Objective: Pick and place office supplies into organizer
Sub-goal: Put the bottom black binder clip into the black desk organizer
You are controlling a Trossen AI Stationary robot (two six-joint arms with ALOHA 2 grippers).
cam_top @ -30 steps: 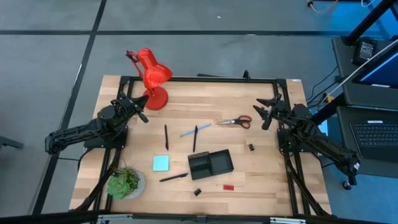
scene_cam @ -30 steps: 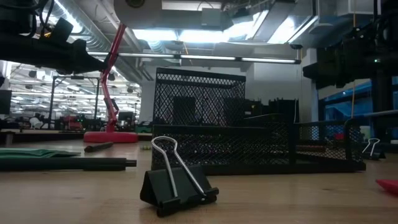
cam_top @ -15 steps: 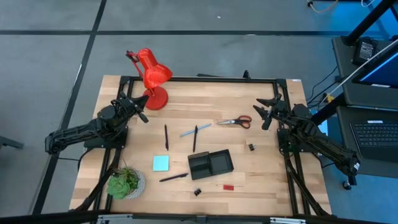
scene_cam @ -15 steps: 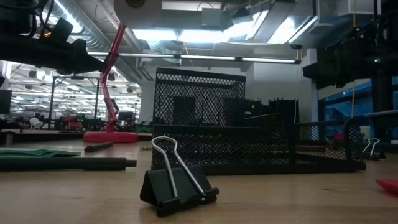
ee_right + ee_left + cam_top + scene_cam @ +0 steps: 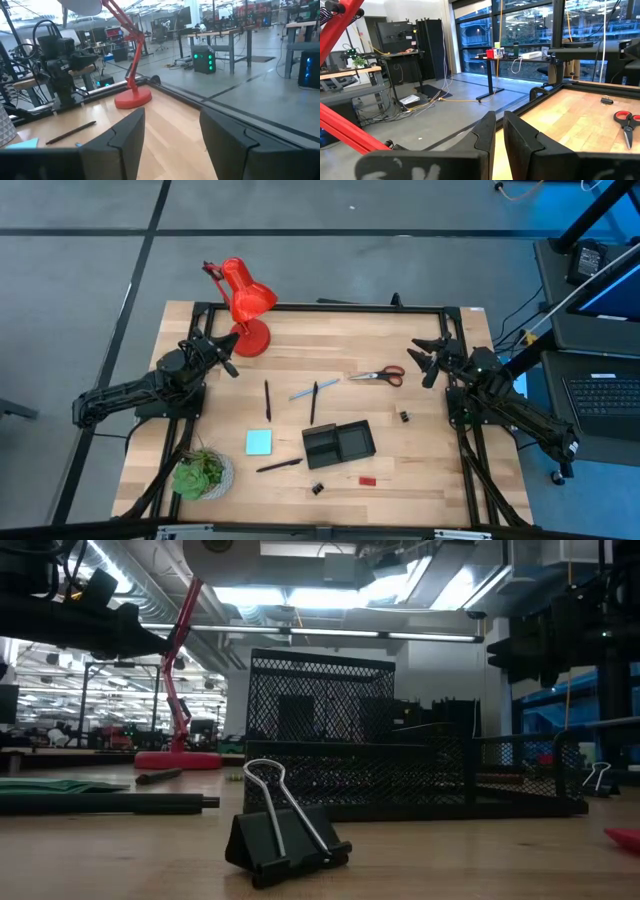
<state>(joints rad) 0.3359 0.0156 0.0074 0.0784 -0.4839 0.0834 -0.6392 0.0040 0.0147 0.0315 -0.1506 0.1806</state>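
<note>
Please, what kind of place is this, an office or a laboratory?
It looks like a robotics lab in a large open workshop. A wooden table holds office supplies, such as scissors, between two robot arms. Beyond it are workbenches with equipment and a bare ceiling with ducts.

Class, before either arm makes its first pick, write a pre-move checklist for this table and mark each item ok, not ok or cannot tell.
1. Right hand open and empty, near the table's far right edge: ok.
2. Left hand empty, fingers nearly together, beside the red lamp: ok for waiting, not ok for grasping.
3. Organizer upright, both compartments look empty: ok.
4. Scissors lying flat, nearest the right hand, nothing on top: ok.
5. Light blue pen free of the black pen beside it: cannot tell; they meet or cross.
6. Supplies already in the organizer: not ok, none yet.
</note>
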